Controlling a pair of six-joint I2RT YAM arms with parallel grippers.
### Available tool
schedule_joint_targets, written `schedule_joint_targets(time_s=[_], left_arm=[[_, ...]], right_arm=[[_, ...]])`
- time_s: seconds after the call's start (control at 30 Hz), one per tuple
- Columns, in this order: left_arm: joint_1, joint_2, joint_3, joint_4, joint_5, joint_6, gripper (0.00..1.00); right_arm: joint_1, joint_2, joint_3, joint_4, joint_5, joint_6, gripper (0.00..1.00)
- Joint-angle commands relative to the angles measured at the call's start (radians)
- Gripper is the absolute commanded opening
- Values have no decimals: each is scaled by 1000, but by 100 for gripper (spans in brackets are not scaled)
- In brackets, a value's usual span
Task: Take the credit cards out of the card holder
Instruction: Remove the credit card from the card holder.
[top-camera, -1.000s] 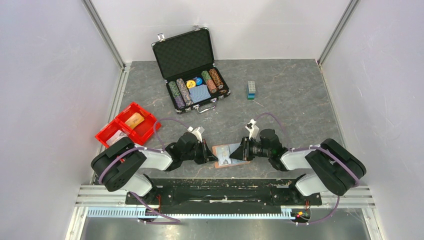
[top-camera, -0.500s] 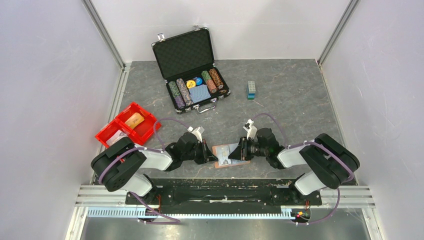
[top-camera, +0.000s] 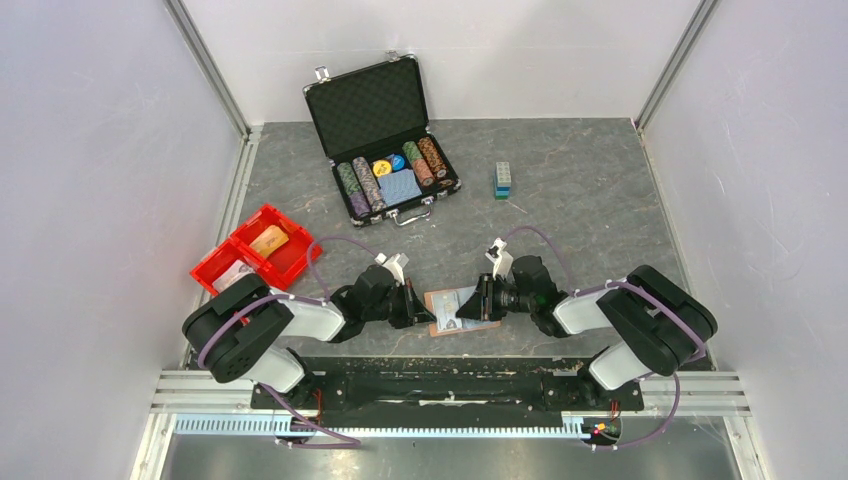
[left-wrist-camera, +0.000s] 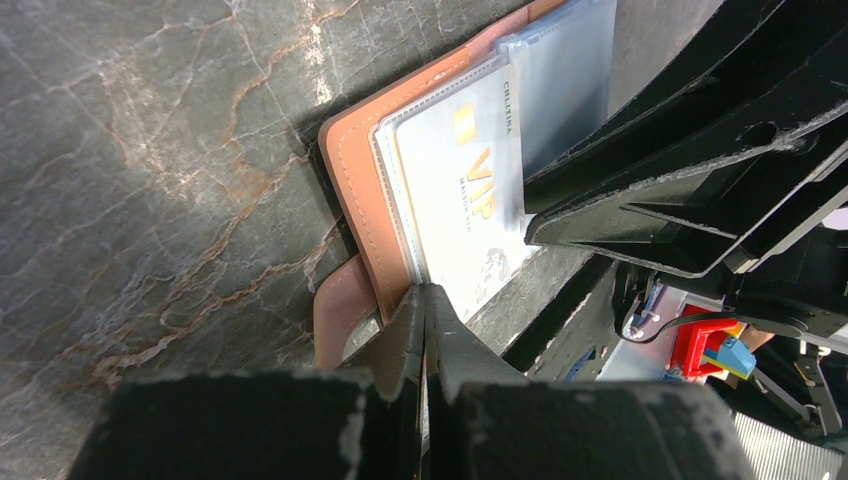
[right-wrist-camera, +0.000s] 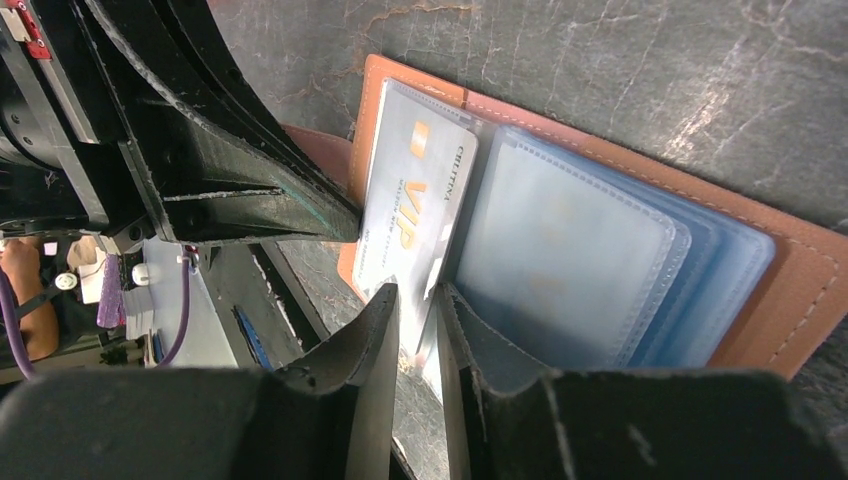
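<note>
From above, the card holder (top-camera: 460, 313) lay open on the grey marbled table (top-camera: 600, 210), near its near edge and between the two arms. The left gripper (top-camera: 424, 310) met the holder's left side and the right gripper (top-camera: 479, 303) its right. Well apart at the far side stood an open black case (top-camera: 368, 105) with poker chips. A small stack of blocks (top-camera: 503, 180) stood to the right of the case, and a red bin (top-camera: 297, 262) sat at the left. In the left wrist view, the left gripper (left-wrist-camera: 425, 298) had its fingers pressed together. Their tips rested against the holder's brown leather edge (left-wrist-camera: 352, 190), just beside the closing tab (left-wrist-camera: 335, 312); I could not tell whether they pinched anything. A pale VIP card (left-wrist-camera: 455, 210) lay face up in a clear sleeve on the holder, and more clear sleeves (left-wrist-camera: 565, 80) overlapped beyond it. In the right wrist view, the right gripper (right-wrist-camera: 418, 298) had its fingers a little apart, one on each side of the edge of the VIP card (right-wrist-camera: 410, 190) and its sleeve. I could not tell whether the pads clamped that edge. The stacked blue-tinted sleeves (right-wrist-camera: 570, 250) fanned across the right half of the holder (right-wrist-camera: 800, 290).
</note>
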Motion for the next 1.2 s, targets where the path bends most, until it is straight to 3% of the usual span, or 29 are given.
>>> schedule_joint_targets(time_s=[0.0, 0.3, 0.43, 0.7, 1.0, 1.17], left_arm=[[-15, 34, -38, -130, -31, 19, 2], [-18, 36, -44, -121, -31, 17, 2], [-20, 33, -45, -121, -32, 17, 2], [-20, 31, -47, -165, -54, 11, 2], [-20, 22, -29, -191, -46, 27, 2], [-20, -6, -22, -217, -42, 28, 2]], right_arm=[[3, 15, 14, -4, 18, -22, 22], [3, 34, -23, 134, -23, 9, 13], [1, 36, -28, 157, -26, 18, 1], [-42, 13, -77, 217, -61, 36, 0], [-96, -39, -119, 167, -88, 21, 0], [-131, -126, -107, -10, -32, -50, 0]])
